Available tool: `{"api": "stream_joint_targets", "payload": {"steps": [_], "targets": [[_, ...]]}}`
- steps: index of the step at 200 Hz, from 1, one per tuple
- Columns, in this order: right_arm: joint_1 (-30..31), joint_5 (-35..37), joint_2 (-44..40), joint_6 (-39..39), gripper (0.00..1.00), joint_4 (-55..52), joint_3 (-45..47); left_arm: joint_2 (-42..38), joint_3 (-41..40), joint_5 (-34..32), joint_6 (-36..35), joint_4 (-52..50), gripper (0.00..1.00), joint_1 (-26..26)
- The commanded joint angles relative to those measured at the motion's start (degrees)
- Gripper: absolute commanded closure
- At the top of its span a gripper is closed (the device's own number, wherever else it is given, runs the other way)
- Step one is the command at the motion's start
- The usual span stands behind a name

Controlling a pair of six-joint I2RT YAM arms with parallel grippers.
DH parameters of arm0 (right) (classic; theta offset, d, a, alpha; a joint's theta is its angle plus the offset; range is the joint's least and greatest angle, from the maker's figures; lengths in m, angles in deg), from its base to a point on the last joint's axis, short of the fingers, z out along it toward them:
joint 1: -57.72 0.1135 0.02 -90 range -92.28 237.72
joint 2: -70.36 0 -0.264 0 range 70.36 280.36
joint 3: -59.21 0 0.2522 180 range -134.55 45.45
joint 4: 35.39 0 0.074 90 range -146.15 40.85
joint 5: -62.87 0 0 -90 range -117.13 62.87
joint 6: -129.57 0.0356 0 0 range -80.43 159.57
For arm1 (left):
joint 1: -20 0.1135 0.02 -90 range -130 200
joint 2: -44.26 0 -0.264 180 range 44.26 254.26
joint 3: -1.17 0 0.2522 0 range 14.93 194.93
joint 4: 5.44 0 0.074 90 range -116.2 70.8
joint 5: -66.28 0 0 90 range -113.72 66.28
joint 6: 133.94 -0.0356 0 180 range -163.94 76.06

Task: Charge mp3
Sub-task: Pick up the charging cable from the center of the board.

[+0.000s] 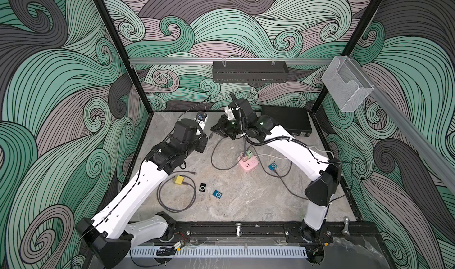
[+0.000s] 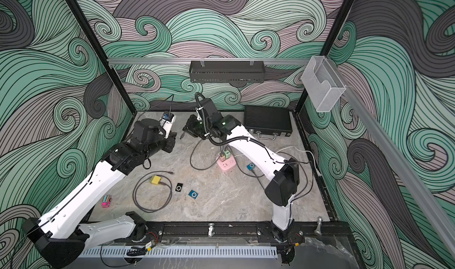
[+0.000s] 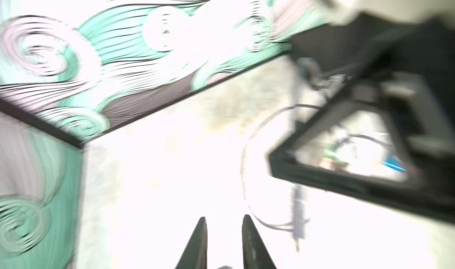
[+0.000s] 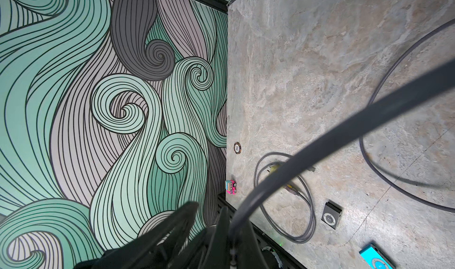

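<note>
Right gripper (image 4: 211, 213) — tight on grey cable (image 4: 320, 142)

Pink toy car (image 2: 106, 201) and black case (image 2: 267, 120) lie well apart.

— Any writing legible here?
— None. The round disc (image 4: 236, 148) on the tabletop (image 4: 320, 58) has a pale mark at its centre, too small to read.
— And the players?
— The black mp3 player (image 4: 331, 216) and the blue mp3 player (image 4: 378, 259) each show 1 ring of button signs, which can't be made out.
</note>
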Motion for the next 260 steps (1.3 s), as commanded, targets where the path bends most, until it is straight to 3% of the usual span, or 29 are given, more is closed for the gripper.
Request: {"api": "stream_joint_targets", "payload": {"steps": [1, 31, 125, 175, 209, 260], "targets": [[-0.55, 0.66, 0.96, 2.25, 1.00, -2.57, -2.48, 0.14, 0.22, 8.78, 1.62, -1.96, 0.73, -0.07], [-0.91, -2.02, 4.51, 3.41, 1.00, -4.65, -5.80, -1.50, -0.84, 11.40, -0.72, -1.19, 0.72, -0.07], [-0.31, -3.31, 8.14, 3.37, 1.00, -8.79, -10.55, 0.75, -0.03, 9.56, -4.04, -1.47, 0.71, -0.48], [-0.21, -4.36, 8.34, 3.59, 1.00, -9.15, -12.18, 4.68, 0.36, -0.25, -6.16, -1.61, 0.73, -5.63], [-0.13, -4.78, 7.74, 3.72, 1.00, -9.18, -11.39, 5.66, 1.87, -5.71, -4.51, -1.74, 0.79, -5.96], [0.05, -4.58, 7.01, 3.87, 1.00, -9.17, -10.38, 6.43, 2.00, -11.57, -5.18, -1.55, 0.77, -6.96]]}}
